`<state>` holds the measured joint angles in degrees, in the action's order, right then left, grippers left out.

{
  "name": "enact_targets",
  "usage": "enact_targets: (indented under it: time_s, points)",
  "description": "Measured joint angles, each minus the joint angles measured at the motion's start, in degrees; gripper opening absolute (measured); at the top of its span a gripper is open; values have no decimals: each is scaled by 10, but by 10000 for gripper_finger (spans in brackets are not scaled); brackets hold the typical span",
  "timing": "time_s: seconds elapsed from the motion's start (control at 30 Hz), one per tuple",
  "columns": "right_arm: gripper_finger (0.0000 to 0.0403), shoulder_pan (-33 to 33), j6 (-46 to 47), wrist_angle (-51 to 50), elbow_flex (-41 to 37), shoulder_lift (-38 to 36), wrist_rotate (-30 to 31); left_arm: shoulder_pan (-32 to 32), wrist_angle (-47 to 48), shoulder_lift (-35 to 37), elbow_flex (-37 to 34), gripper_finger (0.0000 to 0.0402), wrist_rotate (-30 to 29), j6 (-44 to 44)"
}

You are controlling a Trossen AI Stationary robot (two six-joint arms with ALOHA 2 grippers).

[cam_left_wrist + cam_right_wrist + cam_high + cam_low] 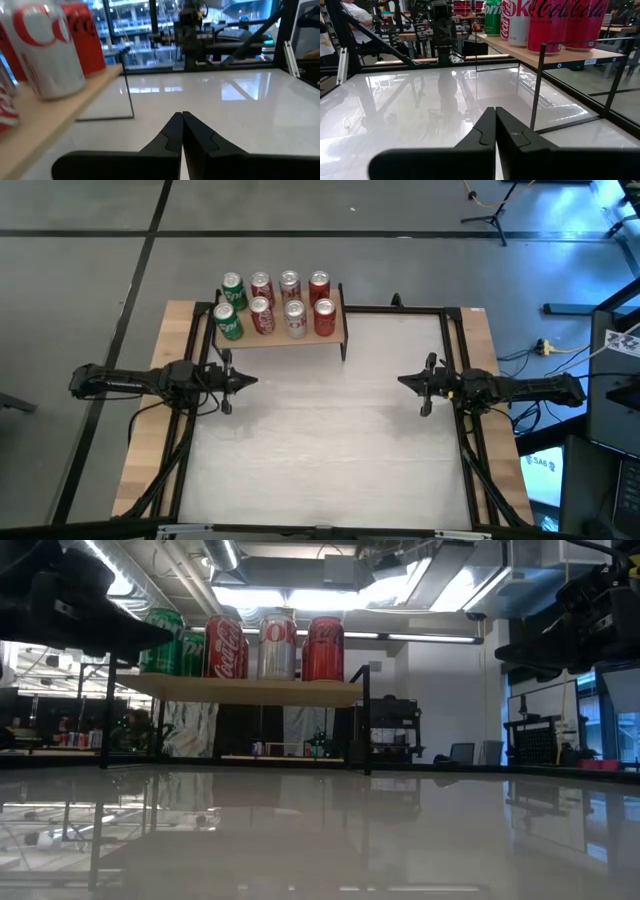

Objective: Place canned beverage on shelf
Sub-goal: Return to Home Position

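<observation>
At the far edge of the worktop (320, 450), nearer its left corner, stands the shelf (300, 341) on thin black legs. Eight cans sit on top of it in two rows of four, and all of them stand up straight. Starting from the left end there are two green cans (228, 322), then two red and white cans (262, 316), then two silver cans (295, 319), then two red cans (324, 318). In each pair one can stands right behind the other.

My left arm (150, 383) reaches in over the left edge of the worktop. My left jaws point toward the middle, near the front left leg of the shelf, and they are closed with their tips touching. My right arm (520, 388) reaches in over the right edge. My right jaws point toward the middle too, closed the same way. Both hang up above the worktop, well apart from each other.
</observation>
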<state>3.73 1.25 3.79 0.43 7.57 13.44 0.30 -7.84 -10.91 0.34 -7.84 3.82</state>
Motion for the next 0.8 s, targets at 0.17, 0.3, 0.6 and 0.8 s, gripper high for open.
enact_targets:
  time_s: [0.17, 0.3, 0.6, 0.8]
  points:
    - [1, 0, 0, 0, 0, 0, 10, 0, 54, 60, 0, 0, -9, 20]
    - [1, 0, 0, 0, 0, 0, 10, 0, 57, 104, 0, 0, -17, 47]
    - [1, 0, -3, -1, 0, 0, 10, 18, 57, 96, 0, 0, -19, 34]
    - [1, 0, -34, 50, 0, 0, 10, 39, 57, 95, 0, 0, -19, 33]
